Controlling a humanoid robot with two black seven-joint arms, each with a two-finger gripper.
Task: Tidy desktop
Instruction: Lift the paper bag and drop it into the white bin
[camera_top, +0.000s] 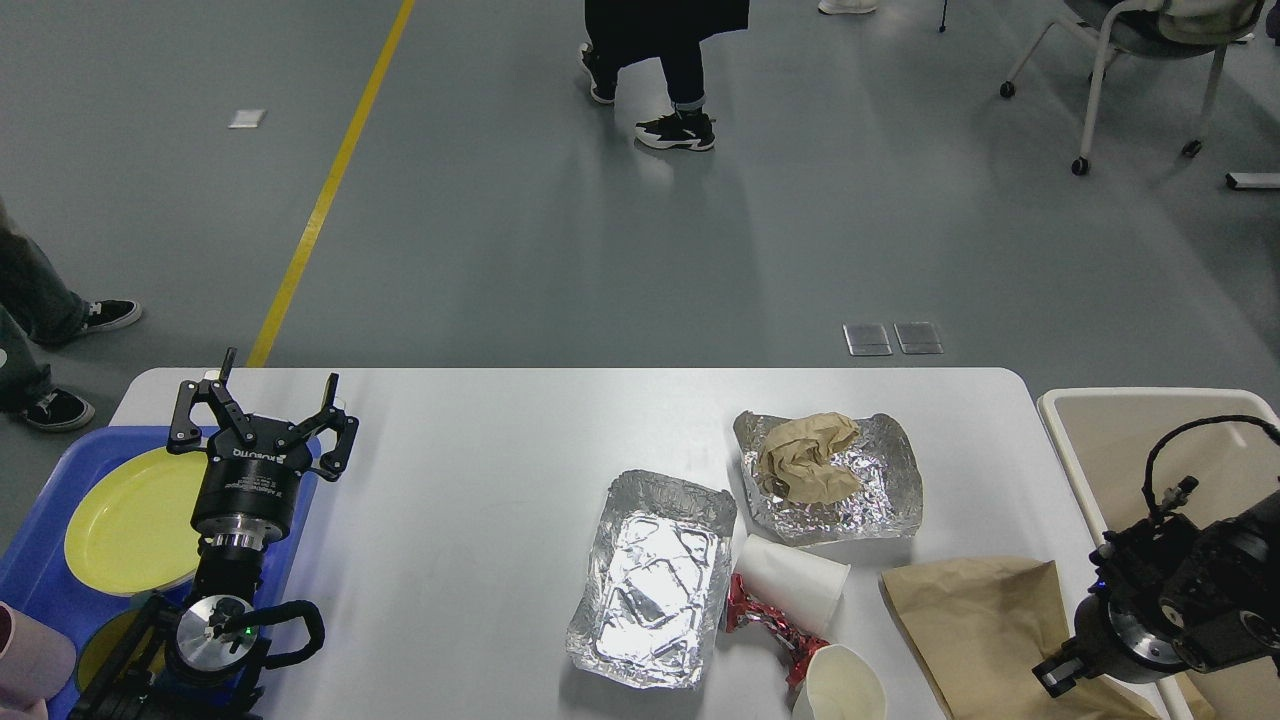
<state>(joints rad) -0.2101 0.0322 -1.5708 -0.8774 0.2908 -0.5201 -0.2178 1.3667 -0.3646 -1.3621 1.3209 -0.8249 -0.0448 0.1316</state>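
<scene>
At far left, a blue tray (40, 540) holds a yellow plate (130, 520), and my left jaws (262, 408) hang over the tray's right edge, spread wide and holding nothing. The white counter (470, 470) fills the middle. On it lie an empty foil tray (650, 580), a second foil tray (880, 490) with crumpled brown paper (808, 458), two white cups (795, 582), a red wrapper (765, 625) and a brown bag (985, 630). My right jaws (1058, 675) hang low beside the beige bin (1100, 440); I cannot tell their opening.
</scene>
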